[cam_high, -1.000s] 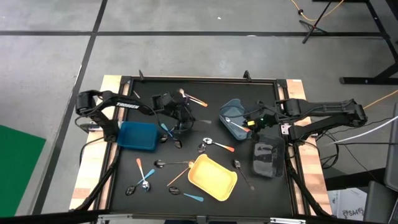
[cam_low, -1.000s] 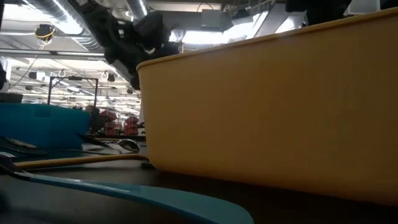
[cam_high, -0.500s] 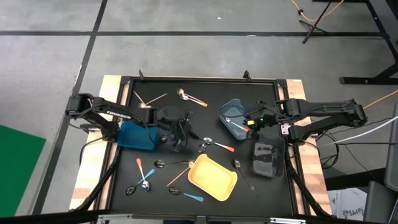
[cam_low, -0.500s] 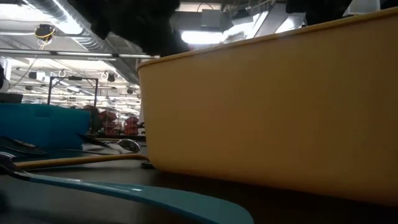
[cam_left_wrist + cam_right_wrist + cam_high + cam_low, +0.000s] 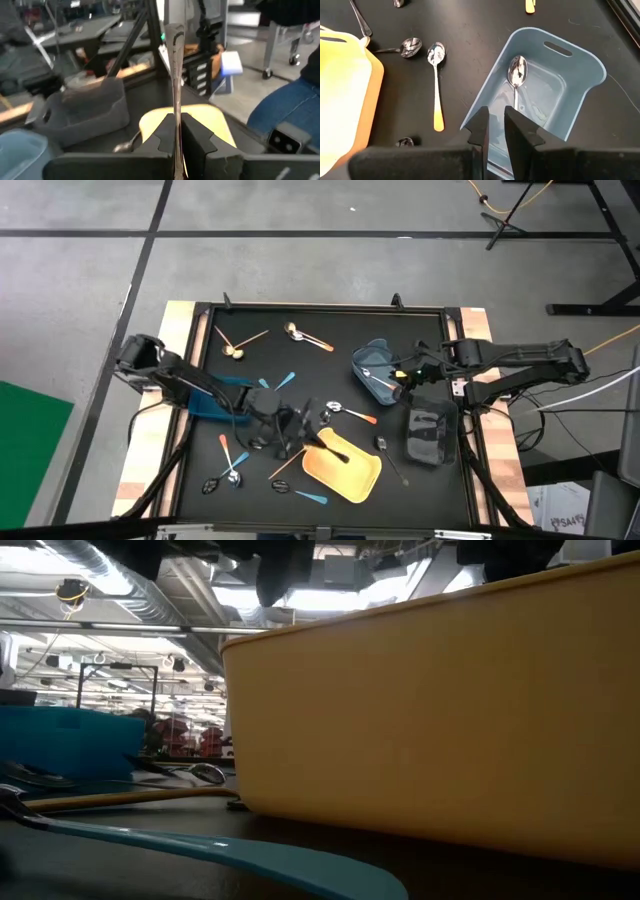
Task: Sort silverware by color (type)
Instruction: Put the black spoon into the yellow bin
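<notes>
My left gripper [image 5: 303,438] is shut on a black spoon [image 5: 336,448], which it carries over the far left part of the yellow bin [image 5: 352,477]. The left wrist view shows this spoon [image 5: 175,65] sticking straight out from the gripper [image 5: 176,126]. My right gripper [image 5: 496,125] hovers over the pale blue bin [image 5: 580,75] at the right, fingers a narrow gap apart with nothing between them. A silver spoon [image 5: 516,75] lies in that bin. More spoons lie loose on the black table: tan [image 5: 236,346], orange-handled [image 5: 352,413], light blue [image 5: 281,383]. My left gripper pinches the black spoon's handle [image 5: 175,111] between its two fingers. The fingers reach nearly level from the table's left and lie along the spoon. The spoon points on past the fingertips, bowl end [image 5: 175,35] foremost, lifted clear above the yellow bin.
A blue bin [image 5: 222,388] lies partly under my left arm. A dark bin [image 5: 430,436] stands at the right, near my right arm. Loose spoons lie near the front left [image 5: 229,458] and beside the yellow bin [image 5: 386,450]. In the low view, the yellow bin's wall [image 5: 440,710] fills the picture's right.
My left gripper has swung from beside the blue bin toward the table's near edge and right, tipping from pointing down to nearly level. The black spoon has gone with it and now hangs over the yellow bin.
</notes>
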Controlling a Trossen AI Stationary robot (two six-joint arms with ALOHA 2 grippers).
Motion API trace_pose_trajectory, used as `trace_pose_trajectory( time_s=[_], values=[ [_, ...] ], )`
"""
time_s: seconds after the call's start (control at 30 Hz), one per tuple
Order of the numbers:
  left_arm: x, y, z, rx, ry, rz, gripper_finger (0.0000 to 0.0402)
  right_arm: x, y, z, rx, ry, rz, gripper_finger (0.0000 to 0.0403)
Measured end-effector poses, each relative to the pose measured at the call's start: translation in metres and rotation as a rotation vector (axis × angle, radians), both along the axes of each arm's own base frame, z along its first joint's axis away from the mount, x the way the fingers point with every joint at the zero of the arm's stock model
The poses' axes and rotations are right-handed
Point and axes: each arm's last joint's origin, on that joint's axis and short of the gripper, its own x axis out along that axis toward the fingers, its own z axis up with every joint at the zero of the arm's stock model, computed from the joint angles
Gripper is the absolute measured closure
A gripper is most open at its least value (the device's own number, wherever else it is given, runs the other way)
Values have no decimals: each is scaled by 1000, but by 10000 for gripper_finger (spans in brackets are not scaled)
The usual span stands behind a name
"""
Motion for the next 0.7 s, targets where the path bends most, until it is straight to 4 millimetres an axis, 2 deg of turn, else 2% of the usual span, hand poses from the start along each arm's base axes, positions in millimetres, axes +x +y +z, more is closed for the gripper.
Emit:
trace_pose_trajectory(
  time_s=[0.13, 0.53, 0.7],
  values=[
    [7, -6, -12, -25, -19, -8, 391, 2, 0, 1, -2, -21, 4, 352],
    [25, -10, -45, -326, 37, 16, 391, 3, 0, 2, -2, -34, 5, 352],
    [32, -8, -44, -375, 48, 31, 391, 3, 0, 2, -3, -34, 5, 352]
  ],
)
